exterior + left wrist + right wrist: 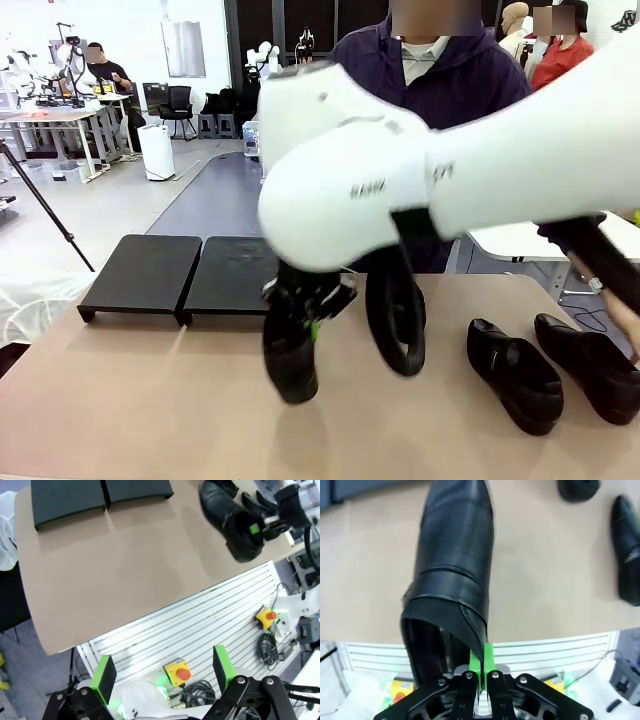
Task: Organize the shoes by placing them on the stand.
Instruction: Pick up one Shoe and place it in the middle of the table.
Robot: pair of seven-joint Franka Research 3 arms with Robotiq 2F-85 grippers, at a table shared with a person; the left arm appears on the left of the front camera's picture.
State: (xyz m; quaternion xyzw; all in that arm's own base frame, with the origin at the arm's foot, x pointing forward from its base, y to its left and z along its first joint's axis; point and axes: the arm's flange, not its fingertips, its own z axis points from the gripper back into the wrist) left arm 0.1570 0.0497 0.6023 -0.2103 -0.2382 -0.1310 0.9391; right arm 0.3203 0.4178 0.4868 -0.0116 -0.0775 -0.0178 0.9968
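The right pincer [480, 674] is clamped tight on a black shoe [455, 555], pinching the leather rim of its opening. In the front view that shoe hangs toe-down over the middle of the surface [140, 400], somewhat toward the near edge. The stand [140, 272], two low black platforms just beside each other, sits at the far left corner. Two more shoes [515, 375] lie close together by the right edge. The left pincer [165, 672] is spread wide, nothing between its green pads [106, 674], hovering off the near edge. A person [440, 80] stands at the far edge.
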